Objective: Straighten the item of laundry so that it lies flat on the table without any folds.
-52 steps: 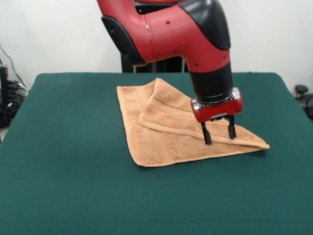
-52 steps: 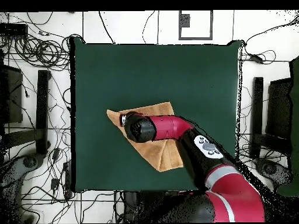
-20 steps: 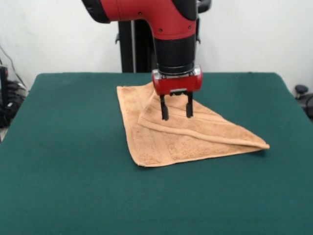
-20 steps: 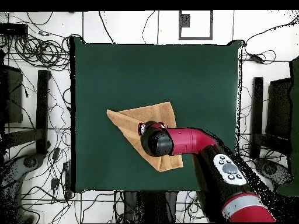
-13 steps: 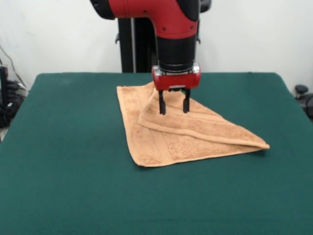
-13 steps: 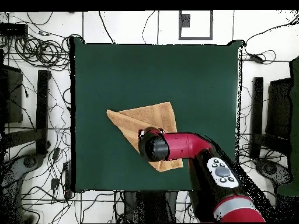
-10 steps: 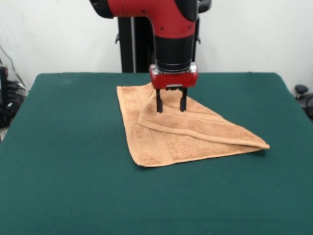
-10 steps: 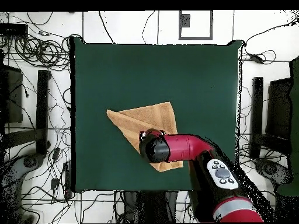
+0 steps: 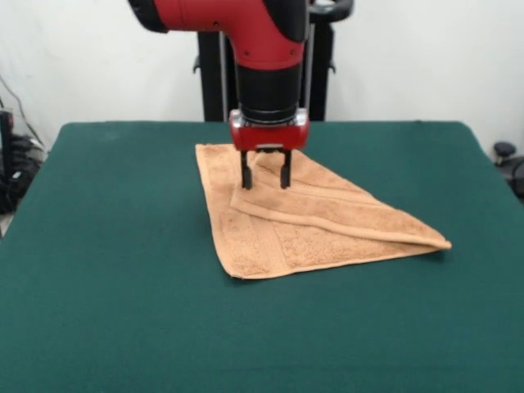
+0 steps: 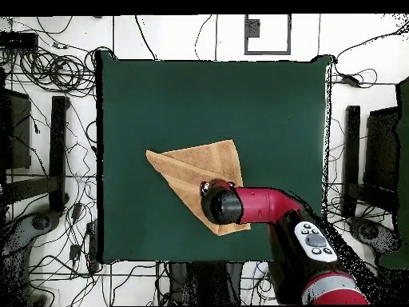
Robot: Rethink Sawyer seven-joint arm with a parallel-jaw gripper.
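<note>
The item of laundry [image 9: 311,225], a tan-orange terry towel, lies on the green table [image 9: 123,311] folded over on itself into a triangle, with a long point reaching to the right. A folded flap with a border band runs across its upper layer. In the overhead view the towel [image 10: 188,169] shows as a triangle left of centre, partly under the arm. My gripper [image 9: 264,181] hangs open just above the flap's upper left part, its two black fingers [image 9: 246,175] apart and holding nothing. From overhead the gripper itself is hidden under the wrist [image 10: 222,205].
The red arm [image 10: 279,220] reaches in over the table's edge toward the towel. Cables and dark stands [image 10: 57,152] lie on the floor around the table. A black post [image 9: 211,74] stands behind the table.
My open gripper has travelled from the towel's right point leftward and farther back along the flap to its upper left part. The towel has not moved.
</note>
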